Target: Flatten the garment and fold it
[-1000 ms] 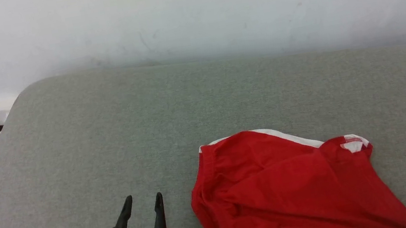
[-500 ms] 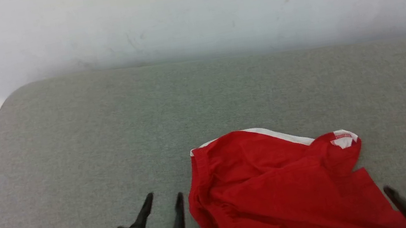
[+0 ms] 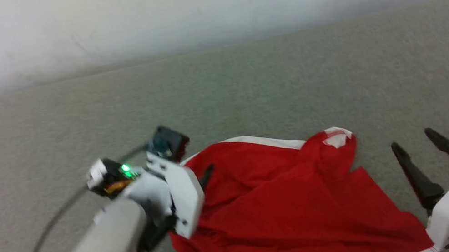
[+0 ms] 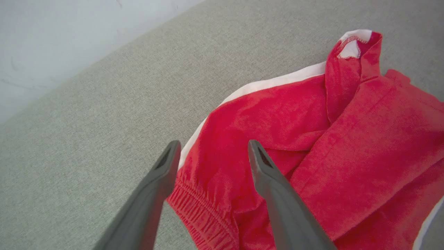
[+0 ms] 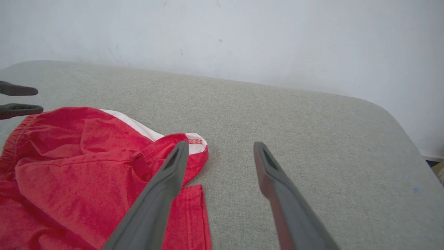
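Observation:
The garment, red shorts with a white side stripe, lies crumpled on the grey cushion. One leg corner with white trim is folded over. My left gripper reaches across from the lower left and hovers open over the gathered waistband; in the left wrist view its fingers straddle the red cloth and the white stripe edge. My right gripper stands open just right of the garment, holding nothing. In the right wrist view that gripper points past the folded corner.
A pale wall runs along the far side of the cushion. The cushion's rounded far right corner drops off near the wall. Bare grey cushion lies behind and to both sides of the garment.
The head camera has swung right. My left arm has reached over the garment's waistband end. My right gripper's fingers have come into view, spread apart, beside the garment.

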Controlling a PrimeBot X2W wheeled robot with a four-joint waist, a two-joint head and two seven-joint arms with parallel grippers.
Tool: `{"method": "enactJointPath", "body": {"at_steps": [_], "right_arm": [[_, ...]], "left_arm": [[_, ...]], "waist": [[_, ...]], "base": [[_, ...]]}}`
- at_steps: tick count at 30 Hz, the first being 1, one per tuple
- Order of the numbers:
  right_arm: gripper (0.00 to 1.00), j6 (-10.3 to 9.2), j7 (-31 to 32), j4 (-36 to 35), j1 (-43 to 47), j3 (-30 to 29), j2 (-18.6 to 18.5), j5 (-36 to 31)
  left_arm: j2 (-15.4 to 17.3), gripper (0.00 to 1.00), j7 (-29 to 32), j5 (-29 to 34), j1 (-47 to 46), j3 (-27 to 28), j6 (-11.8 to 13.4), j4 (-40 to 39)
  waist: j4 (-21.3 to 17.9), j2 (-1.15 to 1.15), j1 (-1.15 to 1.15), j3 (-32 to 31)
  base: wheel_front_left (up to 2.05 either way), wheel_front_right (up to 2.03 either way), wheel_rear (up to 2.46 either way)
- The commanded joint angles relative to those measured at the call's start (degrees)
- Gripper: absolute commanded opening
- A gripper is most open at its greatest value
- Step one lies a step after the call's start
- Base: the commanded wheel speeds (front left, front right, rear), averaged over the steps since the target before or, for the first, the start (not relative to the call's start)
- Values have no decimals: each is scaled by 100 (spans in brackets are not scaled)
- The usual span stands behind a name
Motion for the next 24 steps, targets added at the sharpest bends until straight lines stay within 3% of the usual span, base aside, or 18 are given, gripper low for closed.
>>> {"method": "enactJointPath", "body": {"at_steps": [1, 8, 15, 16, 17, 20, 24], "right_arm": [[100, -12, -84, 53, -106, 76, 75, -59], [100, -12, -322, 260, -263, 266, 237, -117], [100, -12, -476, 462, -438, 362, 311, -158], [100, -12, -491, 476, -452, 368, 320, -164], [100, -12, -505, 488, -465, 371, 329, -169], [100, -12, -534, 528, -487, 376, 349, -189], [100, -12, -540, 553, -549, 409, 370, -225]], "left_arm": [[228, 100, 373, -347, -442, -286, -36, 168], [807, 100, 1774, -1724, -1503, -1230, -37, 696], [1102, 100, 1889, -2129, -1934, -1727, -37, 1186], [1118, 33, 1915, -2204, -1961, -1788, -37, 1235], [1129, 0, 1912, -2293, -1988, -1818, -37, 1274], [1157, 0, 1770, -2476, -2109, -1866, -37, 1348], [1164, 0, 1158, -2260, -2471, -1773, -20, 1673]], "waist": [[-518, 0, -1, 473], [-962, 0, -1, 822], [-1181, 0, -1, 1050], [-1196, 0, -1, 1071], [-1206, 0, -1, 1089], [-1220, 0, -1, 1117], [-1233, 0, -1, 1150]], "base": [[0, 0, 0], [0, 0, 0], [0, 0, 0], [0, 0, 0], [0, 0, 0], [0, 0, 0], [0, 0, 0]]}}
